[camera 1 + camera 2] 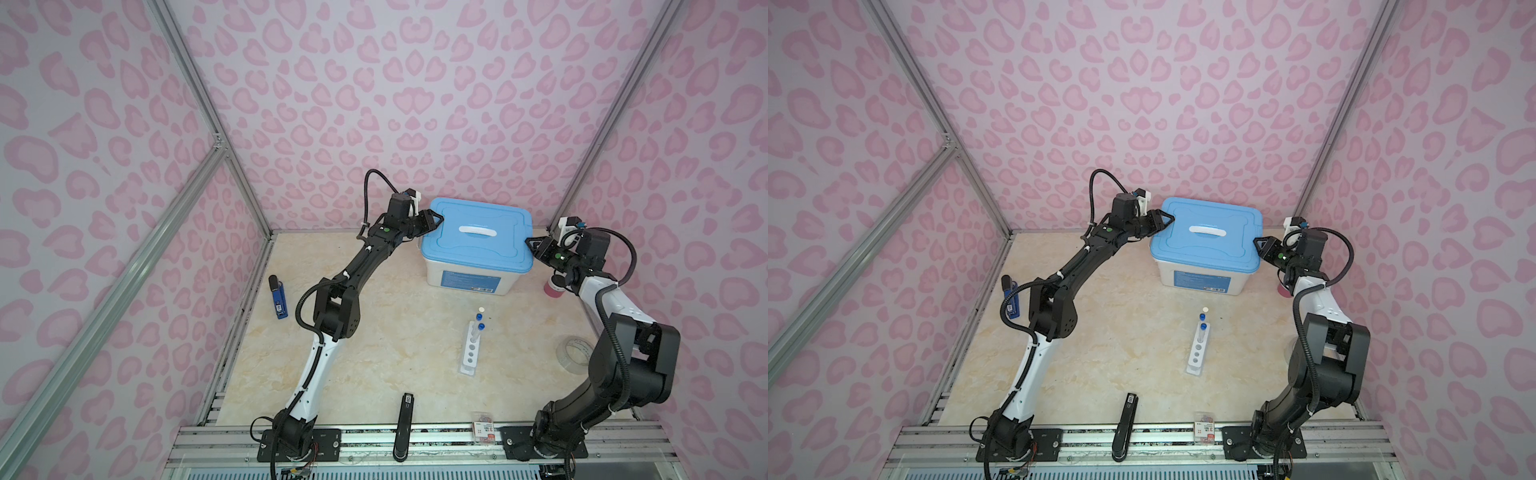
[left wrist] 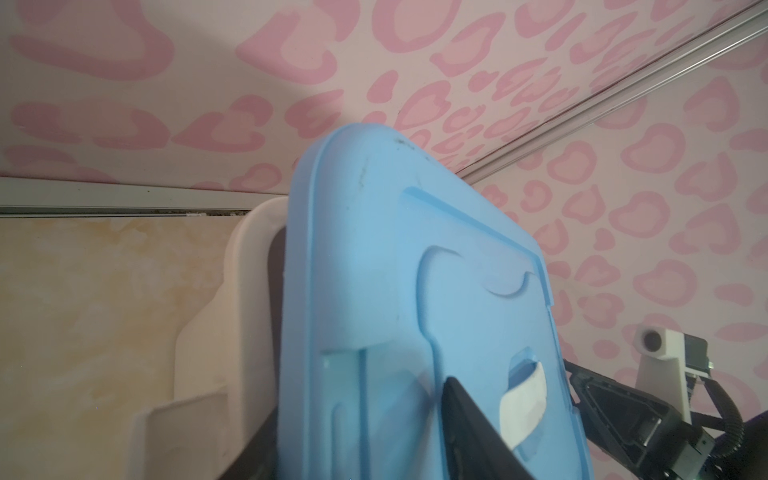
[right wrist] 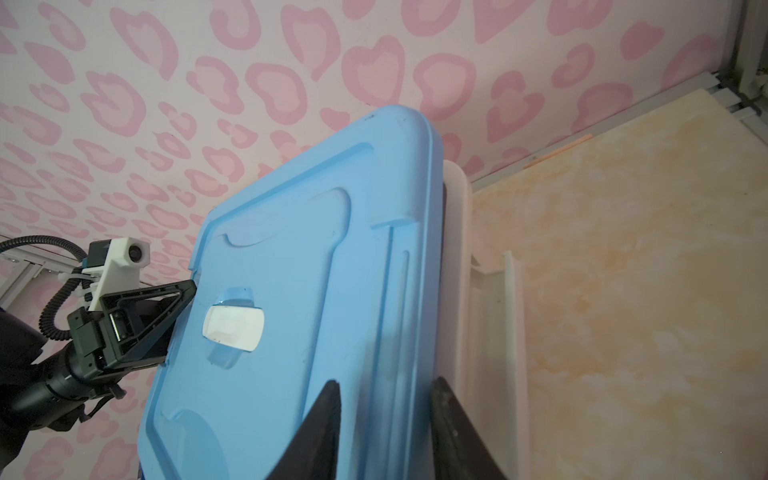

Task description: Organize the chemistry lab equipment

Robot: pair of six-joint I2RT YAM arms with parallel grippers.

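Observation:
A white holed rack (image 1: 470,353) stands mid-table with two blue-capped test tubes (image 1: 481,330) at its far end. A tiny pale cup (image 1: 481,310) sits just beyond it. At the back is a white box (image 1: 465,278) with a blue lid (image 1: 478,249). My left gripper (image 1: 438,218) (image 2: 357,399) clamps the lid's left edge, one finger on top and one beneath. At the lid's right edge my right gripper (image 1: 530,242) (image 3: 385,382) is shut the same way. A dark gap shows between lid and box rim in both wrist views. No glass vessels show.
A blue-and-black lighter-like stick (image 1: 277,297) lies at the left wall. A pink can (image 1: 553,289) stands behind my right arm. A clear tape roll (image 1: 575,352) lies at the right. A black bar (image 1: 405,428) and a small packet (image 1: 483,428) lie at the front edge.

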